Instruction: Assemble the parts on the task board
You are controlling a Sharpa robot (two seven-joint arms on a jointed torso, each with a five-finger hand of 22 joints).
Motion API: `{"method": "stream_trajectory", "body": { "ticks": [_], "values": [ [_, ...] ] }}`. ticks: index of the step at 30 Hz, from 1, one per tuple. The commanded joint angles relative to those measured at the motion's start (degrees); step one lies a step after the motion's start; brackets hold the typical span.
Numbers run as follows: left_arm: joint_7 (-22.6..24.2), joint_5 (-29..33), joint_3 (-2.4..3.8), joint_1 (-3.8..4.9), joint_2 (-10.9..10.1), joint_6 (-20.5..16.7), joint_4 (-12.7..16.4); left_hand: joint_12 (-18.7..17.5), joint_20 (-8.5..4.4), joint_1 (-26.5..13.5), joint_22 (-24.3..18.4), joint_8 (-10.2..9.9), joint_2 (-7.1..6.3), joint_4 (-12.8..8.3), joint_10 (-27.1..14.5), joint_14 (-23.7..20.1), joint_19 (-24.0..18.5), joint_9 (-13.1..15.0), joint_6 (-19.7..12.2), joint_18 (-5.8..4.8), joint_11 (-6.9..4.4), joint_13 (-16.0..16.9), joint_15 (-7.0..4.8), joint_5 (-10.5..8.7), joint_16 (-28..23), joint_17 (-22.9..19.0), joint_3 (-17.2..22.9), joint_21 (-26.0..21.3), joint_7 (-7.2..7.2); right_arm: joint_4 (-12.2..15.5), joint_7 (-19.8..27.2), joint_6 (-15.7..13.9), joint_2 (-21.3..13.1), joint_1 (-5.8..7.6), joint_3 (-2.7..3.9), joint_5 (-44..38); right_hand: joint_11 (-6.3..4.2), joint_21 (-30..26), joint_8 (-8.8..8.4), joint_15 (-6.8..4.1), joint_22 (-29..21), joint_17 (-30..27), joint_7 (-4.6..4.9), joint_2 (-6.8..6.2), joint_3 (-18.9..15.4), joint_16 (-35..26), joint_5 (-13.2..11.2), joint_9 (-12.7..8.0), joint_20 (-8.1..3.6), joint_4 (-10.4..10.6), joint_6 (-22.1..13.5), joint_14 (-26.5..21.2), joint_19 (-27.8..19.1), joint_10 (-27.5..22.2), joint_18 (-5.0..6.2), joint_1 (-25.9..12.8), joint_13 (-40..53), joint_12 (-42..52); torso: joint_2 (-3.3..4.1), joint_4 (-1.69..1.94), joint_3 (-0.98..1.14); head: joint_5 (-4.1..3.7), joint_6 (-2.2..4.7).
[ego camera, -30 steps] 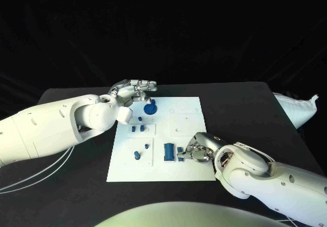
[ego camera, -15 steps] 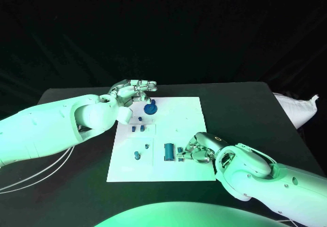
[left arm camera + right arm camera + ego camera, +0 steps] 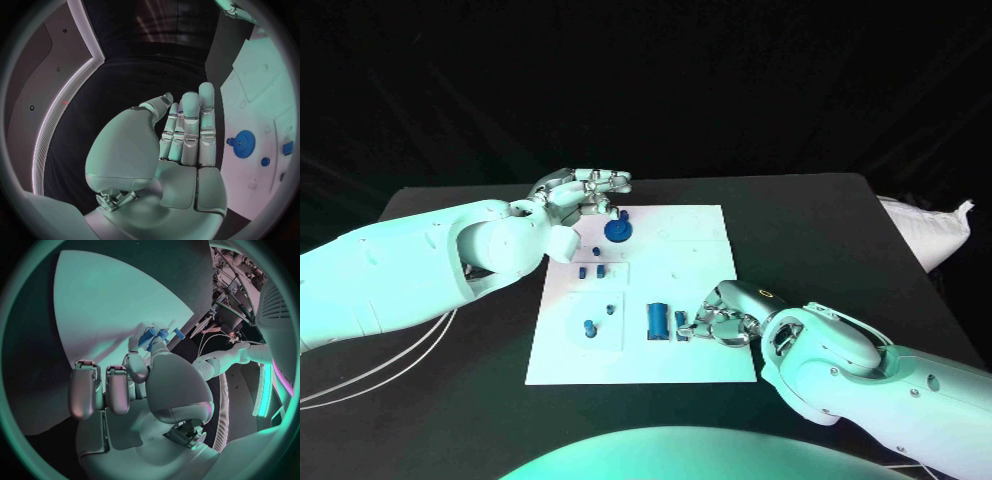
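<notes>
Two hands work at the task board [image 3: 689, 250], the white plate mid-table [image 3: 848, 230]. The left hand [image 3: 583, 189] hovers at the board's far left corner, fingers [image 3: 189, 120] straight and lying side by side, thumb alongside, nothing in it. A blue gear [image 3: 617, 230] sits on the board just inside that corner, near the left hand but apart from it; the left wrist view shows the same gear [image 3: 244, 144] on the white surface beside the fingers.

The right hand [image 3: 728, 315] hovers at the board's near right part, fingertips [image 3: 141, 371] bunched on a small blue part [image 3: 684, 322]; the right wrist view shows blue pieces [image 3: 154, 335] right at those tips, probably pinched, though the contact is partly hidden. The outer fingers [image 3: 84, 390] are curled down, holding nothing.

A longer blue block [image 3: 656, 318] lies just left of the small blue part, toward the board's middle. Small blue pegs [image 3: 593, 270] stand on the board's left half, and another small blue piece [image 3: 590, 326] sits nearer its front left corner.
</notes>
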Motion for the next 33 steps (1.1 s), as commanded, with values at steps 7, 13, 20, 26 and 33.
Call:
{"method": "stream_trajectory", "body": {
  "ticks": [7, 13, 20, 26, 33],
  "values": [
    [0.3, -0.2, 0.04, 0.01, 0.0, 1.0, 0.1, 0.1, 0.03, 0.0, -0.1, 0.2, 0.52, 0.1, -0.3, -0.4, 0.3, -0.1, -0.3, 0.65, -0.01, 0.0, -0.17, 0.05, 0.4, -0.1, -0.4, -0.2, -0.11, -1.1, -0.6, 3.9, 0.9, -0.06, 0.01, -0.6, 0.05, 0.0, 0.12, -0.21, 0.1, 6.3, -0.11, 0.42, -0.4, 0.0, -0.3, 0.2, 0.22, -1.4, -0.2, 4.3, 0.1, 0.1, -1.02, 2.6, 0.2, -0.1, 0.11, 0.05, 0.00, 0.11, -0.15],
    [0.3, -0.2, 0.04, 0.01, 0.1, 1.0, 0.1, 0.1, 0.03, 0.0, -0.1, 0.2, 0.52, 0.1, -0.3, -0.4, 0.3, -0.1, -0.3, 0.65, -0.01, 0.0, -0.17, 0.05, 0.4, -0.1, -0.4, -0.2, -0.11, -2.3, -1.5, 4.0, 1.8, -0.08, -0.01, -1.6, 0.02, 0.0, 0.14, -0.22, 0.1, 6.4, -0.13, 0.86, -0.5, 0.1, -0.4, 0.3, 0.22, -1.9, -0.2, 4.3, 0.1, 0.1, -1.02, 3.6, 0.3, -0.1, 0.05, 0.03, -0.03, 0.09, -0.26],
    [0.3, -0.2, 0.04, 0.01, 0.1, 1.0, 0.1, 0.1, 0.03, 0.0, -0.1, 0.2, 0.52, 0.1, -0.3, -0.4, 0.3, -0.1, -0.3, 0.65, -0.01, 0.0, -0.17, 0.05, 0.4, -0.1, -0.4, -0.2, -0.11, -2.7, -1.5, 3.0, 2.3, -0.16, -0.01, -2.3, 0.00, 0.1, 0.16, -0.23, 0.2, 6.4, -0.15, 1.02, -0.5, 0.1, -0.4, 0.3, 0.22, -2.1, -0.2, 4.3, 0.1, 0.2, -1.03, 3.9, 0.5, 0.2, 0.03, 0.04, 0.02, 0.19, -0.35],
    [0.3, -0.2, 0.04, 0.01, 0.0, 1.0, 0.1, 0.1, 0.03, 0.0, -0.1, 0.2, 0.52, 0.1, -0.3, -0.4, 0.3, -0.1, -0.3, 0.65, -0.01, 0.0, -0.17, 0.05, 0.4, -0.1, -0.4, -0.2, -0.11, -1.9, 0.9, -0.7, 1.7, -0.20, 0.02, -1.0, 0.06, 0.0, 0.11, -0.20, 0.2, 6.4, -0.07, 1.31, -1.2, 0.0, 1.0, 0.4, 0.21, -1.7, -0.2, 4.3, 0.1, 0.1, -1.02, 3.3, 0.3, -0.2, -0.02, -0.01, -0.01, 0.25, -0.09],
    [0.4, -0.2, 0.03, 0.00, 0.1, 0.9, -0.3, 0.1, 0.03, 0.0, -0.1, 0.2, 0.52, 0.1, -0.3, -0.4, 0.3, -0.1, -0.3, 0.65, -0.01, 0.0, -0.17, 0.05, 0.4, -0.1, -0.4, -0.2, -0.11, -1.0, 9.4, -7.1, -0.1, 0.14, 1.01, 10.3, 0.80, -1.3, -1.47, 0.31, -2.1, 4.9, 0.88, 1.11, -2.2, -1.0, 2.0, -0.2, 0.44, -1.5, -2.9, 4.0, -0.8, -1.5, -0.60, 3.4, -1.8, -3.8, -0.40, -0.18, -0.06, 0.13, 0.61]
  ]
}}
